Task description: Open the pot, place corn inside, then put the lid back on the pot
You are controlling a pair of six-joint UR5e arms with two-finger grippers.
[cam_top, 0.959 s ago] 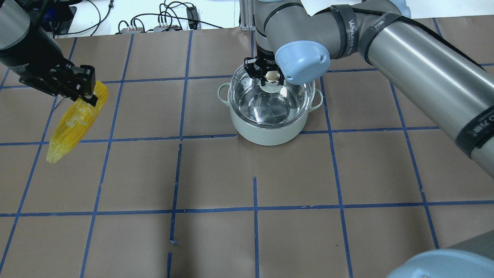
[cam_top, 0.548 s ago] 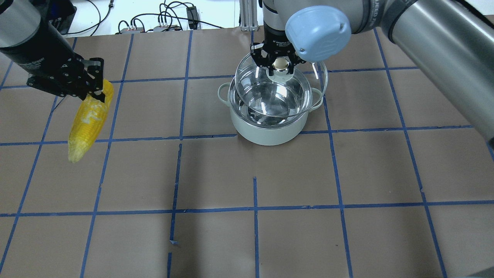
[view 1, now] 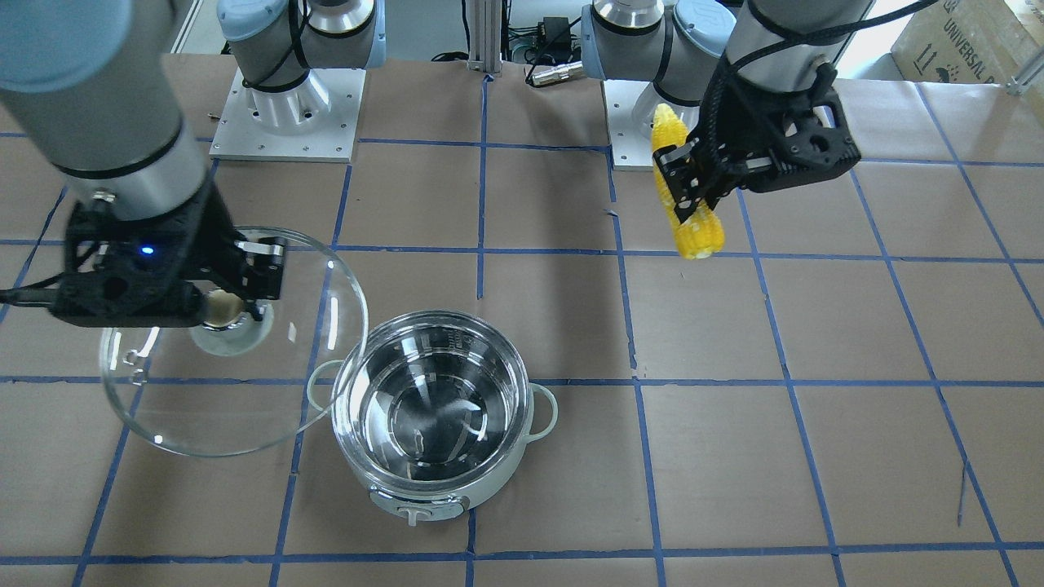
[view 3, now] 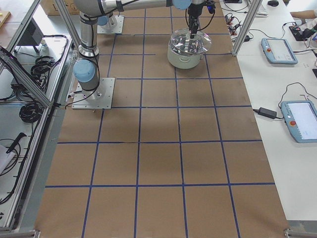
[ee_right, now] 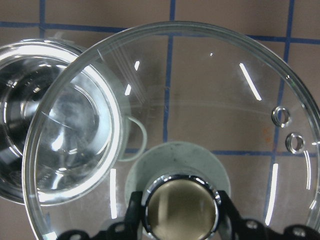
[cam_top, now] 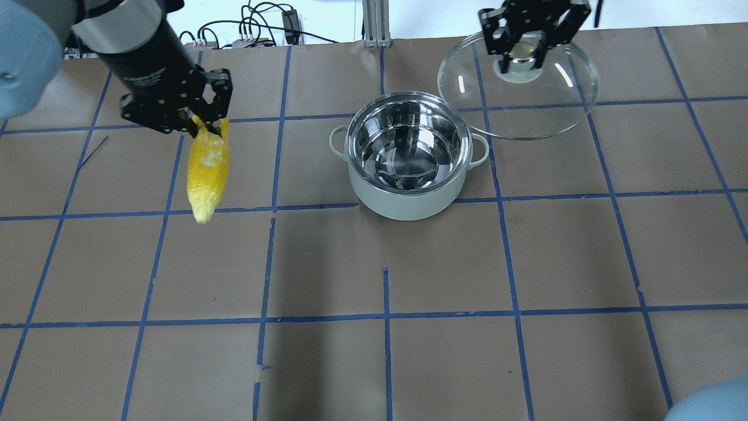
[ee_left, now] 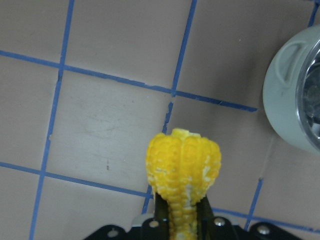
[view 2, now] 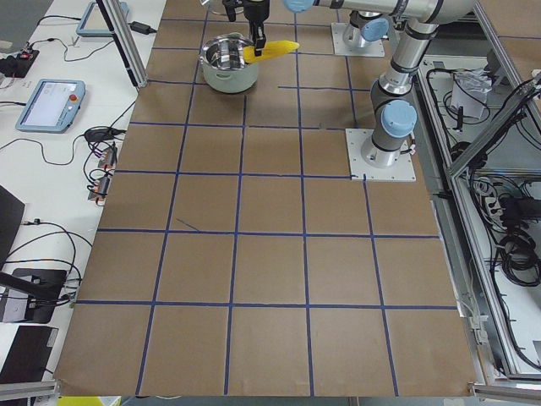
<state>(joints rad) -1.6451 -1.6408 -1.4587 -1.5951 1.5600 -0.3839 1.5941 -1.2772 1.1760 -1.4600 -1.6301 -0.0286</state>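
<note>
While the pot (cam_top: pixel 409 202) stood open on the bench (cam_top: pixel 444 263), well in from every edge and nearer the operators' long edge than the robot's, its round pale grey wall and two small loop handles (cam_top: pixel 338 142) ringed a mirror-bright steel bowl. Brown paper covered the bench, crossed by a grid of blue tape (cam_top: pixel 385 316). The lid (cam_top: pixel 526 99), a round sheet of clear glass with a grey disc (ee_right: pixel 175 157) at its centre, hung in the air just beside the pot, toward the robot's right-hand end of the bench. Part of its rim overlapped the pot's rim in the right wrist view. The right gripper (cam_top: pixel 524 52) pointed straight down from above, its black jaws clamped narrowly on the lid's smooth beige-gold knob (ee_right: pixel 181 207). Well apart from the pot toward the left-hand end, the left gripper (cam_top: pixel 207 126) also pointed downward, jaws closed on the corn (cam_top: pixel 207 169). It was a bumpy yellow cob with whitish patches, held clear of the paper, its tapered tip slanting toward the robot's edge in the overhead view.
</note>
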